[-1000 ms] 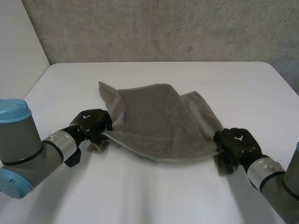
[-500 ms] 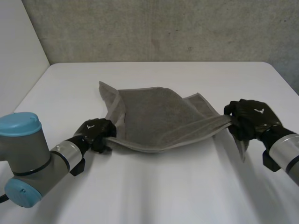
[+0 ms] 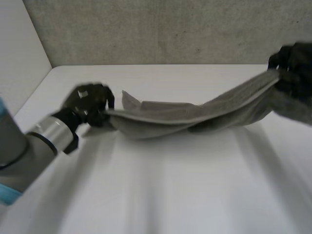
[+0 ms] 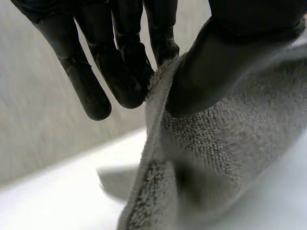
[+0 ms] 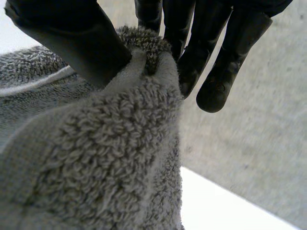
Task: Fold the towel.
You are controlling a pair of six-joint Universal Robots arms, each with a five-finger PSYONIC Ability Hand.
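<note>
The grey towel [image 3: 190, 114] hangs stretched between my two hands above the white table [image 3: 161, 185], sagging in the middle. My left hand [image 3: 87, 102] pinches the towel's left end; in the left wrist view its thumb [image 4: 216, 57] presses the terry cloth [image 4: 216, 148] against the fingers [image 4: 120, 62]. My right hand [image 3: 292, 61] is raised at the far right and grips the towel's right end. In the right wrist view the thumb [image 5: 67, 33] and fingers [image 5: 201, 43] clamp a bunched edge of the towel [image 5: 105, 158].
A grey concrete wall [image 3: 161, 29] stands behind the table's far edge. A white panel [image 3: 19, 48] rises at the left. The table's right edge runs near my right hand.
Both hands have lifted, taking the towel off the table. It was lying spread and now hangs taut between them.
</note>
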